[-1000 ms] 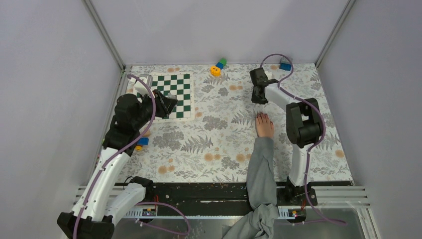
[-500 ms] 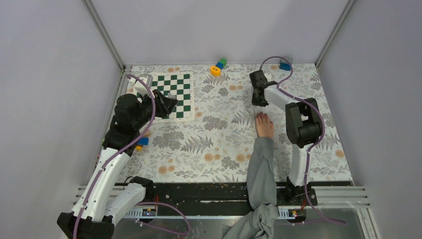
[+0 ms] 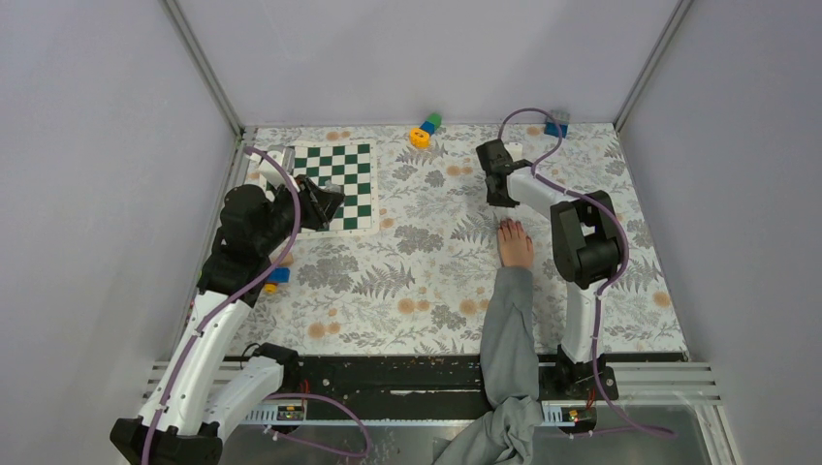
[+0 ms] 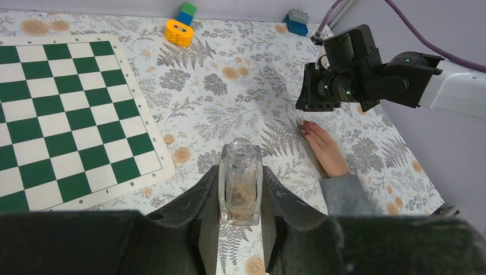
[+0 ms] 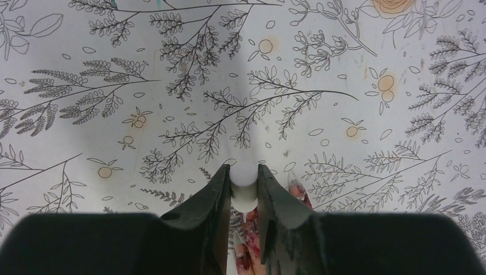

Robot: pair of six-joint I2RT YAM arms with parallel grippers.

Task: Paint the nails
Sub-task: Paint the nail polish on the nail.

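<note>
While the bottle (image 4: 240, 189) is clamped in the left jaws and the brush (image 5: 245, 183) in the right jaws, the hand (image 3: 515, 244) may be smeared if the nails (image 4: 304, 129) are missed.

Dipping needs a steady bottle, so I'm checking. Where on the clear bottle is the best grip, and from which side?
Probably best on the clear bottle's squarish body, not the neck. Its two flat opposite sides give the fingers broad contact, approached level from the side, as the left gripper has it. The narrower neck then sticks up above the fingertips, free for dipping.
</note>
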